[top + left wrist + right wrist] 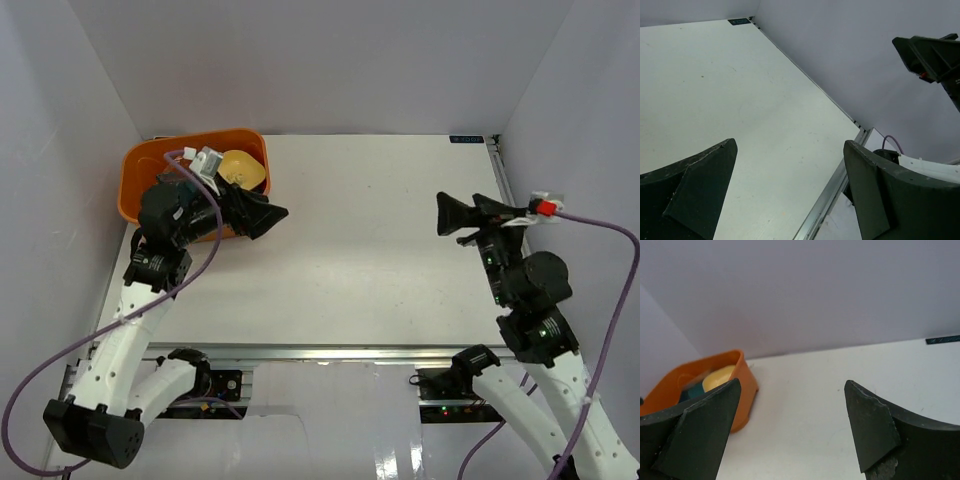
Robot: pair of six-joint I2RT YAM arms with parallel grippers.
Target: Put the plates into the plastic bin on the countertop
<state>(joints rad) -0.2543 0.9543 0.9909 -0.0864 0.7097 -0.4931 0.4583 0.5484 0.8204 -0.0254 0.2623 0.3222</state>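
Enclosure: pale grey walls (330, 60) on three sides of the white countertop (370, 250). A metal rail (330, 352) runs along its near edge and a small blue label (465, 139) sits at its far right corner. A purple cable (35, 395) loops off the left arm, and a like one trails from the right arm. Nothing lies on the open surface between the two arms. The left arm reaches forward and up the left side. Its wrist sits over the plastic bin (135, 175) and hides much of the bin's inside from the top camera. The left gripper (265, 218) points rightward just past the bin's right wall, its jaws spread wide with nothing between them, only bare countertop in its wrist view. The right arm stands at the right edge with its forearm raised. The right gripper (445, 215) is turned left toward the bin, well apart from it, and is likewise spread and empty. The orange bin sits in the far left corner of the countertop. A yellow plate (245, 168) leans inside against its right end. The right wrist view shows a teal piece (690, 392) below the yellow plate, possibly another dish, too hidden to tell. The other contents cannot be made out.
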